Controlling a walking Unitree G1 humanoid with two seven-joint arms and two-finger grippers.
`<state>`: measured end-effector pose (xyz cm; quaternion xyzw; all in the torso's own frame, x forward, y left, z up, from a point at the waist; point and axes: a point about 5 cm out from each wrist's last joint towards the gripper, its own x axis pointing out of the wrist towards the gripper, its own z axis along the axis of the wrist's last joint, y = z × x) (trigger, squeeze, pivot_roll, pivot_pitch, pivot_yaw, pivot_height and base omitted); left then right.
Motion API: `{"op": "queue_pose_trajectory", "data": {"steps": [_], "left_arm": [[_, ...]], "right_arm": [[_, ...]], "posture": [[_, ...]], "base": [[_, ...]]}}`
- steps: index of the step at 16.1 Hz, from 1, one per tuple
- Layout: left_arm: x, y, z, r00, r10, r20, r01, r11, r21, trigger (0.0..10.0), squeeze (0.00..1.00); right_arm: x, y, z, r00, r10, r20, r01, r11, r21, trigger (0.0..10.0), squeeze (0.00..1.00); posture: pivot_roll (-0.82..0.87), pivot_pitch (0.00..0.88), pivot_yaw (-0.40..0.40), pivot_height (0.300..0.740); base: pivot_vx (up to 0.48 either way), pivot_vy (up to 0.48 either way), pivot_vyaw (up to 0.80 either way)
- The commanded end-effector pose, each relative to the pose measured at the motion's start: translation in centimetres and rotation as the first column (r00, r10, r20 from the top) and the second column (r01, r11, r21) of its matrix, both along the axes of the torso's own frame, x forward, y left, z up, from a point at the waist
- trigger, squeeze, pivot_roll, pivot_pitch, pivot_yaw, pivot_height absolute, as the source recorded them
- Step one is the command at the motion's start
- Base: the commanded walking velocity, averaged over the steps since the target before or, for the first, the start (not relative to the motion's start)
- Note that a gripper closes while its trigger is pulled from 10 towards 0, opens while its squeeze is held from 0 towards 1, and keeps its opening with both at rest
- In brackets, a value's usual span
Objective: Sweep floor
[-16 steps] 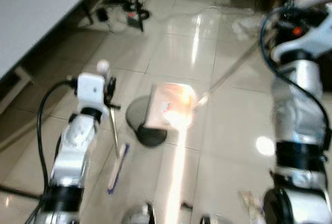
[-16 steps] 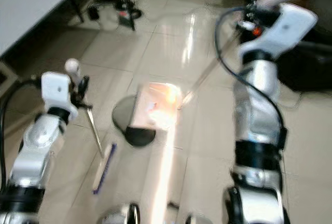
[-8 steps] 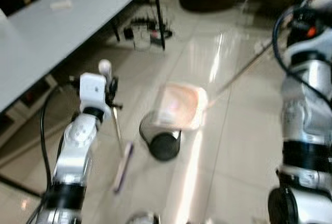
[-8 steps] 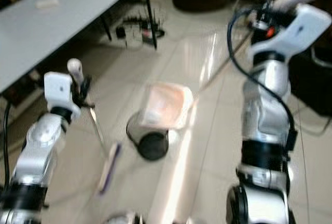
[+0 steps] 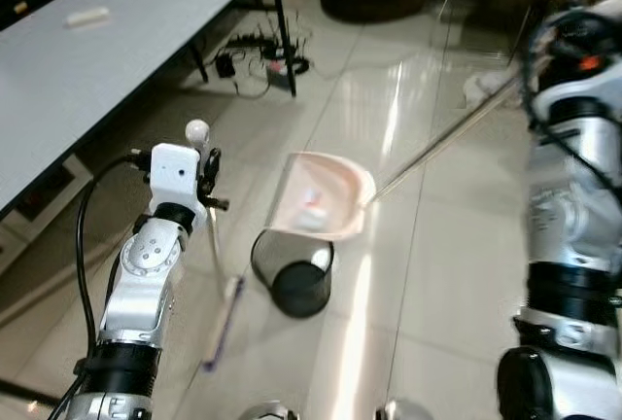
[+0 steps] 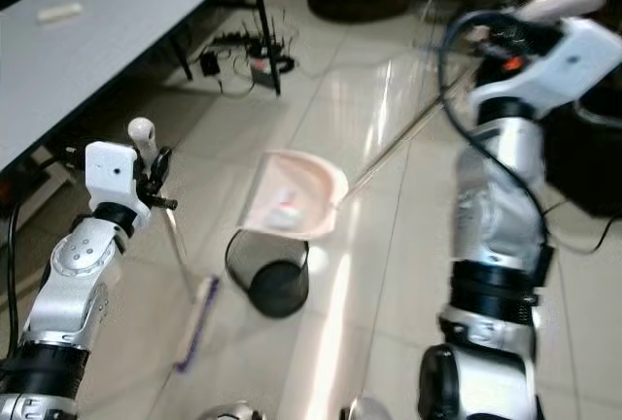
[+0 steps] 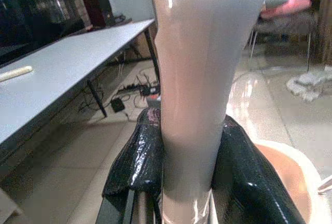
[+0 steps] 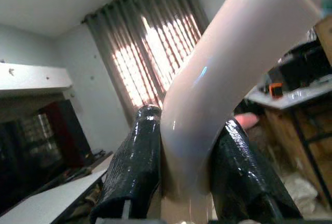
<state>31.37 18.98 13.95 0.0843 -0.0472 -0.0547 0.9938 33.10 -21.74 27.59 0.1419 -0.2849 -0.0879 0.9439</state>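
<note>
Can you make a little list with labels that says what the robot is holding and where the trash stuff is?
left gripper: shut on the broom handle
broom head: on the floor, beside the bin
right gripper: shut on the dustpan handle
dustpan: pink, held above the bin, bits of litter inside
bin: black mesh, standing on the tiled floor
table: grey, on the robot's left
cables: on the floor under the table's end

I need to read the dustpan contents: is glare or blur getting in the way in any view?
Left eye view: glare streak on the floor, dustpan slightly soft. Right eye view: right arm blurred. Left wrist view: broom handle close and out of focus.
</note>
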Motion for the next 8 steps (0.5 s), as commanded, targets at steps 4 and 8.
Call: {"op": "queue_pose_trajectory", "data": {"steps": [4,8], "left_arm": [[0.06,0.93,1.1,0.999,0.02,0.043,-0.021,1.0,0.008,10.0,0.0],[-0.15,1.17,0.48,1.0,0.027,0.015,-0.028,0.999,0.019,10.0,0.0]], "right_arm": [[-0.13,1.4,1.5,0.996,0.052,0.075,-0.053,0.998,0.016,10.0,0.0],[-0.1,1.29,0.92,0.997,0.043,0.058,-0.044,0.999,0.009,10.0,0.0]], "posture": [[0.02,0.061,0.091,0.74],[0.02,0.066,0.098,0.74]], "base": [[0.199,0.0,0.0],[0.0,0.0,0.0]]}}
